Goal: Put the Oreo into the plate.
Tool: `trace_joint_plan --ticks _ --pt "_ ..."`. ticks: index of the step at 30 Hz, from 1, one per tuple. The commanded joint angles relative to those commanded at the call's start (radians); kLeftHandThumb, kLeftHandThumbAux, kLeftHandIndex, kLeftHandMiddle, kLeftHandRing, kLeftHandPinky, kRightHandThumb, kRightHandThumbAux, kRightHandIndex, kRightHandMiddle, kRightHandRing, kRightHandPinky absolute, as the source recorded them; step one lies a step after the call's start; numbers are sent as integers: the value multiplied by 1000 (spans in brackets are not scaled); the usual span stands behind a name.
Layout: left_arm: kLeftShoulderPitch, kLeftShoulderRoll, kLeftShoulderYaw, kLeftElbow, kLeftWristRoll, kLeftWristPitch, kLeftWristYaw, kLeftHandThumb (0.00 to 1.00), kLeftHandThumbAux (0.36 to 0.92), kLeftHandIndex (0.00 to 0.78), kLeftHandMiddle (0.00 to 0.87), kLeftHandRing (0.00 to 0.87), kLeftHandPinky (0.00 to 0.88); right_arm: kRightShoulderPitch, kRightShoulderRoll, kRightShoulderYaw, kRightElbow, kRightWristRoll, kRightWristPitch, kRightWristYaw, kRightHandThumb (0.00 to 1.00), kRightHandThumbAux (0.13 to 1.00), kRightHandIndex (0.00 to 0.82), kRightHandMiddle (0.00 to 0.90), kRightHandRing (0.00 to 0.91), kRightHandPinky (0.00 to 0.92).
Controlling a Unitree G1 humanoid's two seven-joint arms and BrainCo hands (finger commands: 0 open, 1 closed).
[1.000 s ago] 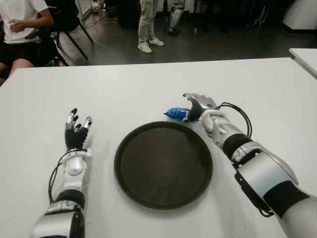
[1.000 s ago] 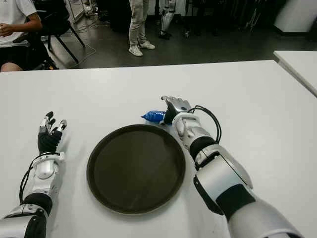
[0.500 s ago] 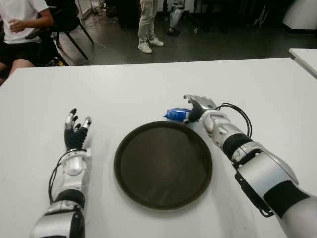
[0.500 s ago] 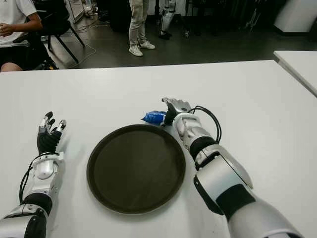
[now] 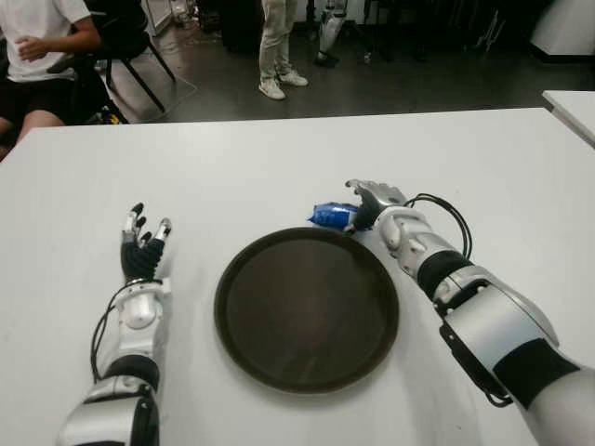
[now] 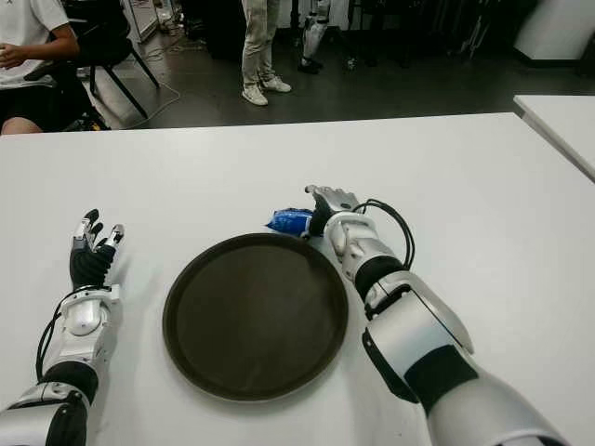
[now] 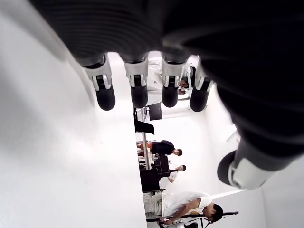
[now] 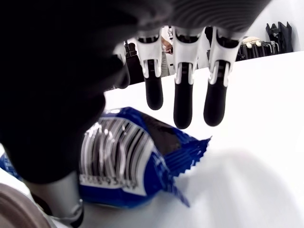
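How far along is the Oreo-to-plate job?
Done: the right hand has reached the Oreo, which lies on the table just beyond the plate. In hand: fingers hang over the pack, not closed on it. Left: grasp, lift, place in the plate. The left hand shows open, left of the plate.

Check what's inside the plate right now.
Nothing visible: the plate shows only its bare dark inside, none of it covered. The Oreo pack lies on the table just beyond the rim, under the right hand. Left hand open, idle left of the plate.
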Motion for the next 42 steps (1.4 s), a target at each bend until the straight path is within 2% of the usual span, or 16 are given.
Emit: trace_joint_plan --ticks 8,15,23,25,29,31,37,42 --pt "0 2 -4 4 9 0 11 345 606 4 15 0 0 0 -1 6 1 -1 -4 5 49 780 85 250 328 445" --pt "-2 0 3 5 -1 -2 -3 357 606 11 16 0 0 1 -1 15 -1 -6 -9 -5 46 782 105 258 325 424" --pt "-3 -2 4 5 -2 3 -1 351 601 6 18 0 0 -2 1 36 1 -21 -7 -1 86 815 254 359 447 513" --pt "-3 -2 4 5 -2 3 -1 350 598 5 20 0 0 -3 3 43 2 -25 -7 1 115 831 325 417 496 542" --pt "-3 -3 3 4 -1 5 1 349 597 6 22 0 0 -4 6 54 5 -32 -8 4 140 846 384 474 538 568" --pt "-2 -4 2 2 0 6 3 352 596 8 23 0 0 -4 9 62 7 -38 -7 7 175 855 445 549 586 604" --pt "-1 -11 1 -7 -1 7 6 351 595 1 18 0 0 -6 18 85 14 -57 -4 13 220 852 504 639 650 657" --pt "-3 -11 4 -4 -4 9 1 361 604 9 14 0 0 -6 19 108 18 -71 -4 12 232 857 518 667 677 675"
